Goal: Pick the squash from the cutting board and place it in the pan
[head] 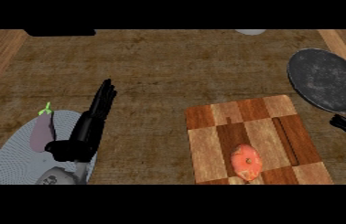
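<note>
Resting my left hand (93, 115) straight-fingered at the plate (20, 161) edge, I cannot tell my right hand (339, 122) state; squash (246, 162) lies on cutting board (216, 141).

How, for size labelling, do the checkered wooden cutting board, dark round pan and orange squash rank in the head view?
1. Checkered wooden cutting board
2. Dark round pan, partly cut off by the frame
3. Orange squash

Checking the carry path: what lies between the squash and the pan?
In the head view, only bare cutting board and a narrow strip of counter separate the squash from the pan.
</note>
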{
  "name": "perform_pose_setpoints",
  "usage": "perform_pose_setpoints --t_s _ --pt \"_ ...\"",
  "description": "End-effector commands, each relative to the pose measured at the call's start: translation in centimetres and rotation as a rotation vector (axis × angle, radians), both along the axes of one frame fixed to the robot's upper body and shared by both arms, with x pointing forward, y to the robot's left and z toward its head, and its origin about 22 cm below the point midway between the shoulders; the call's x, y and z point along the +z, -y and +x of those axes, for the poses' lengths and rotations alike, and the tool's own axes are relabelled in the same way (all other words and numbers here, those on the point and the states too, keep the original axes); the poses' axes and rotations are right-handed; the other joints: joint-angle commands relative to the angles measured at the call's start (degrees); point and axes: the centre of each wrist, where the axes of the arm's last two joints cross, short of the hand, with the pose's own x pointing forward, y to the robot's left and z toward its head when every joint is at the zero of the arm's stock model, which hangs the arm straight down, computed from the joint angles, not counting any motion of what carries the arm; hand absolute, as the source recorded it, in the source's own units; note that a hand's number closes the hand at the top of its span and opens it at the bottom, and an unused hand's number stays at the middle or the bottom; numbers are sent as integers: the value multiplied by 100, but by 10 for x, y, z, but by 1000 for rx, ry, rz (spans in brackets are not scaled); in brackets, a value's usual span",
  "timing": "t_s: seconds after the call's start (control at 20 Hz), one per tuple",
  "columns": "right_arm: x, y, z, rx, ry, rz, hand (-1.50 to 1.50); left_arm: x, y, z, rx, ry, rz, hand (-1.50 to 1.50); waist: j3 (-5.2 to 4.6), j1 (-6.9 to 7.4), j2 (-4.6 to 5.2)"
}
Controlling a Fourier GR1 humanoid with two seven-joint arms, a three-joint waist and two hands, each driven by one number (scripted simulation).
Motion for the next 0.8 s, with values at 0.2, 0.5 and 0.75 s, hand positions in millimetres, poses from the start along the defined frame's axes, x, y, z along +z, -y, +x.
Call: perform_pose_setpoints --t_s 0.2,0.5,0.75 --pt "55 -27 29 79 -79 -315 -150 -3 12 8 -30 3 -4 0 -8 104 28" --pt "53 -62 23 182 -204 -602 -150 4 13 -4 -38 -7 -23 0 -5 149 15" --pt "39 -100 36 259 -248 -787 -150 -2 23 0 -45 1 -6 0 -3 151 26"
